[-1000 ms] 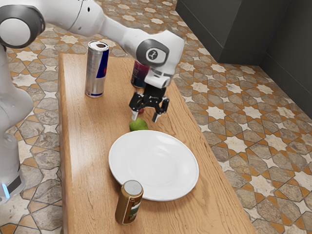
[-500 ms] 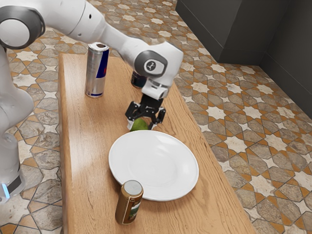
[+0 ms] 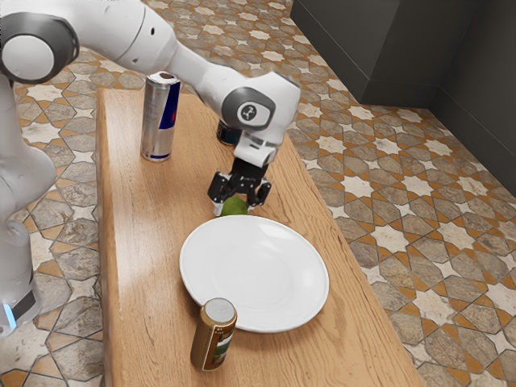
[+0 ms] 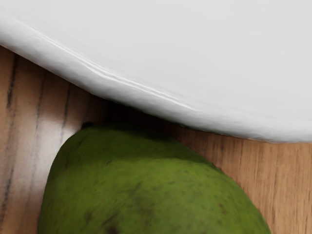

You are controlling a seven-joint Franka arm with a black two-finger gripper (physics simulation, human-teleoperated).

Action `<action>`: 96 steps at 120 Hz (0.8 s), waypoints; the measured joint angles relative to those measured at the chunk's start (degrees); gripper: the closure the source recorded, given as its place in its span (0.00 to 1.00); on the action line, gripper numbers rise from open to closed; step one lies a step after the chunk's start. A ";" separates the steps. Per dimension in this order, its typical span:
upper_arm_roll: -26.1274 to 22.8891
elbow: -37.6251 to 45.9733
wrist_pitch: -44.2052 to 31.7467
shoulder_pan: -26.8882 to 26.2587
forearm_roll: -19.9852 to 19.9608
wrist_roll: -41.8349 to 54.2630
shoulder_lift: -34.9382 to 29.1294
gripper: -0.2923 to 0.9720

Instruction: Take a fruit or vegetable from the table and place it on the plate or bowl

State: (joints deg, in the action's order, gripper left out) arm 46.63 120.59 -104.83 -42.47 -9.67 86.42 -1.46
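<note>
Green speckled fruit [image 4: 146, 185] lies on the grained wooden table [image 3: 145, 242] beside the glossy round plate [image 4: 195, 48], gripper [image 3: 238, 200] spread around it.

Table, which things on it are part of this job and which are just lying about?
Job: fruit, plate, end effector down at the fruit.
Lying about: silver can, dark can, brown can beside the plate.
</note>
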 joint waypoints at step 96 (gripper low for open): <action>-0.53 -10.10 -1.20 7.45 0.10 -0.75 1.90 0.50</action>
State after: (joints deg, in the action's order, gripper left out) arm 46.10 110.49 -106.03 -35.02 -9.57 85.67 0.44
